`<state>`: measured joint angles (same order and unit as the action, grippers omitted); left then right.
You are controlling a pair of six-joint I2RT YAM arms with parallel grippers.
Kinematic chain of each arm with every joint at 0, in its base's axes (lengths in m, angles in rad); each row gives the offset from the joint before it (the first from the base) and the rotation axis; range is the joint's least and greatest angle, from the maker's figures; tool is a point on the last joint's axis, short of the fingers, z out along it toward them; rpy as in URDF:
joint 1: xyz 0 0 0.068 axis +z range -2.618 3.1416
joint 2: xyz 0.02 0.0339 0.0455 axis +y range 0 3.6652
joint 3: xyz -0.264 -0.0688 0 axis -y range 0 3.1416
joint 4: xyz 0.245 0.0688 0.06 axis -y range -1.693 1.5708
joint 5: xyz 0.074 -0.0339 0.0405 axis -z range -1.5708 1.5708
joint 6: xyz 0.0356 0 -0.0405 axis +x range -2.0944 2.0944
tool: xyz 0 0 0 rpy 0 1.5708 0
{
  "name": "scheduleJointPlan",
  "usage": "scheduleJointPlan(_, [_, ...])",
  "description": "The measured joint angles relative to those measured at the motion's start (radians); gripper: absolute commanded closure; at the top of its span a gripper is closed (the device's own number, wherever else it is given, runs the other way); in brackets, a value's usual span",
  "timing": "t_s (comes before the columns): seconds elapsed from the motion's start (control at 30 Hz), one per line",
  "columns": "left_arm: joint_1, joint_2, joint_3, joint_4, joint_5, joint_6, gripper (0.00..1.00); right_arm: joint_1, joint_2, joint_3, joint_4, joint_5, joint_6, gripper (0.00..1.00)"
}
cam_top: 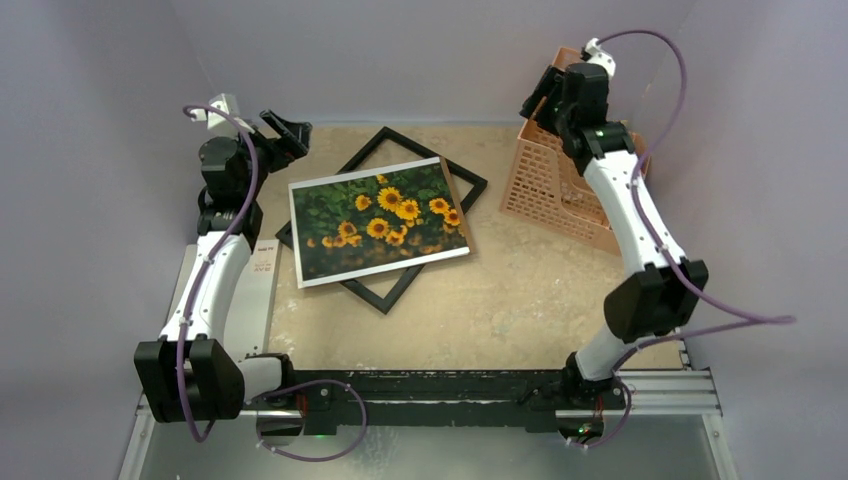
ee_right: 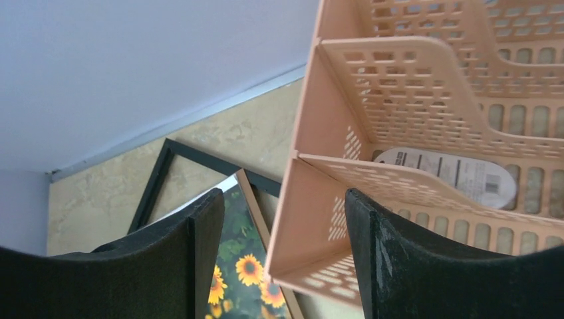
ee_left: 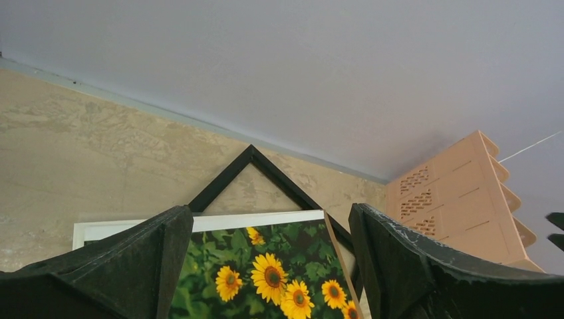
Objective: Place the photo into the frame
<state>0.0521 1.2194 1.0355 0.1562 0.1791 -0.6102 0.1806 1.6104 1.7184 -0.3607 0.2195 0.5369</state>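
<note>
- The beige mottled tabletop (cam_top: 520, 300) carried all items; grey walls enclosed it on the left, far and right sides.
- The left white arm (cam_top: 215, 270) reached up the left side of the table. The right white arm (cam_top: 625, 215) reached to the far right corner.
- A peach perforated plastic organizer (cam_top: 545, 185) with several compartments stood at the far right, close to the frame's right corner. One compartment held a white oval label (ee_right: 452, 174).
- The thin black rectangular frame (cam_top: 362, 150) lay flat at the far centre-left of the table, turned corner-on like a diamond. Bare tabletop showed through its far corner.
- The rectangular sunflower photo with a thin white border (cam_top: 380, 220) lay face up across the frame, askew to it and not seated inside. Its corners overhung the frame's edges. A thin brown strip ran along its right edge.
- The left gripper (cam_top: 285, 135) hung at the far left, just beyond the photo's far-left corner. Its black fingers (ee_left: 140, 266) stood spread apart with nothing between them.
- The right gripper (ee_right: 282, 259) hung over the organizer's left wall. Its fingers (ee_right: 399, 266) were likewise spread and held nothing.
</note>
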Motion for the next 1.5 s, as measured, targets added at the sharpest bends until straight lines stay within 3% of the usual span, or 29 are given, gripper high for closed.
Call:
scheduleJointPlan(0.27, [0.000, 0.005, 0.000, -0.007, 0.000, 0.000, 0.08, 0.083, 0.179, 0.110, -0.118, 0.058, -0.015, 0.53])
scheduleJointPlan(0.43, [0.000, 0.007, 0.000, -0.007, 0.000, 0.000, 0.08, 0.094, 0.182, 0.129, -0.135, 0.097, -0.020, 0.76])
scheduleJointPlan(0.67, [0.000, 0.031, 0.000, -0.008, 0.000, 0.001, 0.09, 0.094, 0.183, 0.148, -0.167, 0.108, -0.054, 0.99])
scheduleJointPlan(0.93, [0.000, 0.042, 0.000, -0.006, 0.001, 0.000, 0.09, 0.094, 0.167, 0.125, -0.154, 0.076, -0.142, 1.00])
scheduleJointPlan(1.27, [0.000, 0.042, 0.000, -0.006, 0.019, -0.017, 0.10, 0.109, 0.039, -0.029, -0.119, 0.025, -0.296, 1.00])
scheduleJointPlan(1.5, [0.000, 0.042, 0.000, -0.007, 0.037, -0.030, 0.11, 0.071, 0.002, -0.086, -0.076, 0.003, -0.315, 1.00])
